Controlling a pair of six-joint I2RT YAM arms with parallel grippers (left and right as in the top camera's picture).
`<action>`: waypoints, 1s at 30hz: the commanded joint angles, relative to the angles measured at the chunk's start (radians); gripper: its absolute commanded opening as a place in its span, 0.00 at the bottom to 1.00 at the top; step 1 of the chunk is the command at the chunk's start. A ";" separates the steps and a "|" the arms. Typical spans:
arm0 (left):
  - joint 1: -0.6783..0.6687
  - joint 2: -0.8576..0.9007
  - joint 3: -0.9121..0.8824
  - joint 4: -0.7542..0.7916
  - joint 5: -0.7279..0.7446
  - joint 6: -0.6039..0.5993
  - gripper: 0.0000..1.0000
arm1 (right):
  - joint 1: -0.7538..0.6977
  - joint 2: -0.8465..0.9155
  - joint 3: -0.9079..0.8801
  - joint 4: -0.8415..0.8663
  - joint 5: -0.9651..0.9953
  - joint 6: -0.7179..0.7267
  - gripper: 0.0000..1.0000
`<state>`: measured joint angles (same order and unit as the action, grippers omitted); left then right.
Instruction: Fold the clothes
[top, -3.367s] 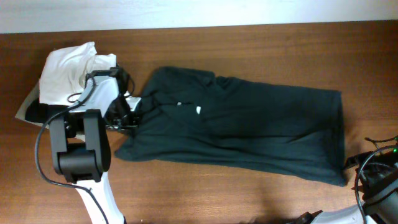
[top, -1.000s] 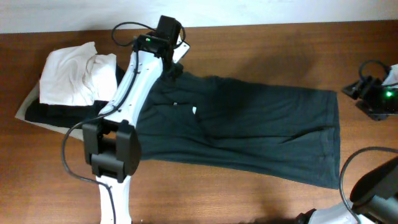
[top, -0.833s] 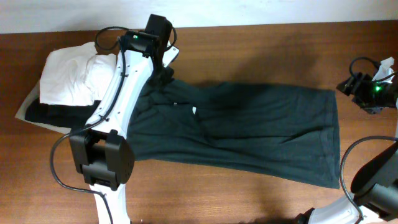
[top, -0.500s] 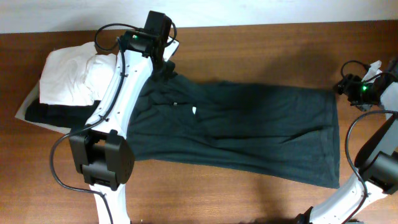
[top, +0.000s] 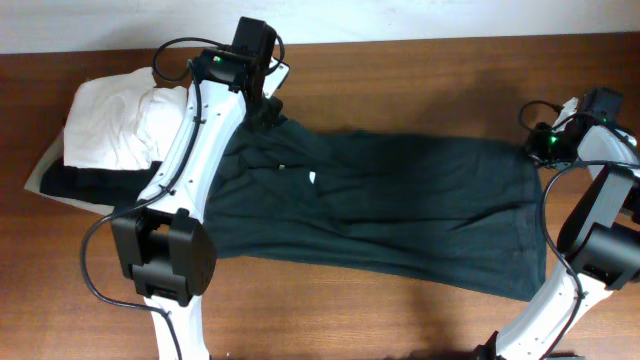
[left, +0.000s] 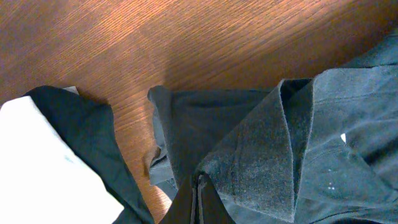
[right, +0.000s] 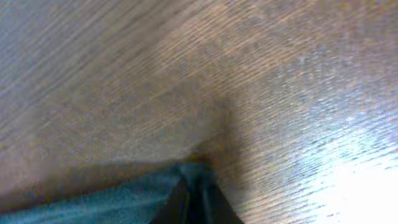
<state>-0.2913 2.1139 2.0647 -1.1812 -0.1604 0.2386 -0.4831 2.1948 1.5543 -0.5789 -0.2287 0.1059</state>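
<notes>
The dark T-shirt (top: 400, 210) lies spread on the worktop (top: 420, 80) beside the white garment (top: 110, 120). The left pincer (left: 198, 196) pinches the shirt's corner nearest that garment. The right pincer (right: 196, 193) pinches the farthest corner.

Left arm (top: 200, 130): white links, black joint housings, black cable, green indicator light.
Right arm (top: 605, 148): same finish, looping black cables, green light.
Left gripper (left: 198, 186): black tapered jaws.
Right gripper (right: 198, 186): black tapered jaws.

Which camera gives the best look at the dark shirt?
Overhead: the whole shirt lies spread across the table. The left wrist view shows only a bunched fold, the right wrist view one blurred corner.
</notes>
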 joint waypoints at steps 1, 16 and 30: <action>0.006 -0.020 0.011 -0.002 0.006 -0.014 0.00 | -0.003 0.005 0.024 -0.074 0.016 0.004 0.04; 0.179 -0.054 0.012 -0.334 0.146 -0.040 0.00 | -0.080 -0.276 0.034 -0.663 -0.043 0.057 0.04; 0.196 -0.054 -0.262 -0.420 0.164 -0.059 0.13 | -0.081 -0.276 -0.130 -0.786 0.222 0.068 0.20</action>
<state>-0.1032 2.0842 1.8557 -1.6234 -0.0029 0.1879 -0.5632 1.9274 1.4456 -1.3724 -0.0456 0.1631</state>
